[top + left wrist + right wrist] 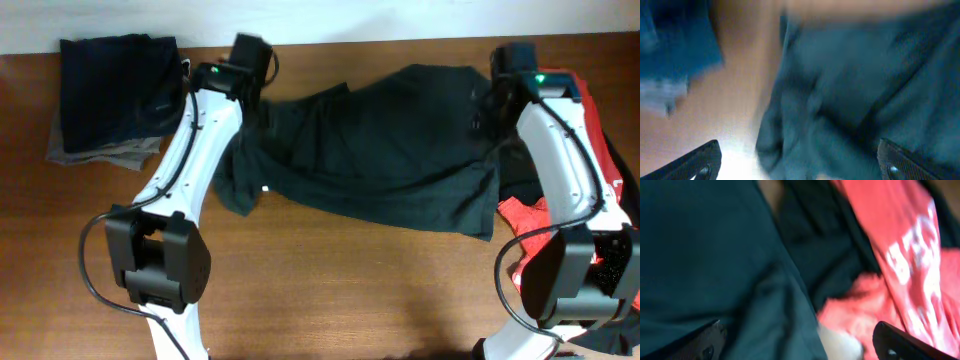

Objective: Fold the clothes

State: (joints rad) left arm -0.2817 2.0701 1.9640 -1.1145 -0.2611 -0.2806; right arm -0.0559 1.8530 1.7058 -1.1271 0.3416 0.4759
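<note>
Your left gripper [799,152] stands spread wide, and the dark T-shirt [855,90] lies crumpled just beneath it, not pinched. Your right gripper [797,330] is spread equally wide over the shirt's other end, with the red T-shirt [895,255] just beside it. Farther out, the dark T-shirt stretches across the table [330,290] between both arms. A folded stack [110,90] sits at the far left corner.

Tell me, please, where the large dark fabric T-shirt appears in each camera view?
Overhead: dark T-shirt spread across the picture's centre.
Left wrist: fills the right two-thirds.
Right wrist: fills the left half.
Shared landmark: red T-shirt with white letters, at the overhead view's right edge and on the right wrist view's right side.
</note>
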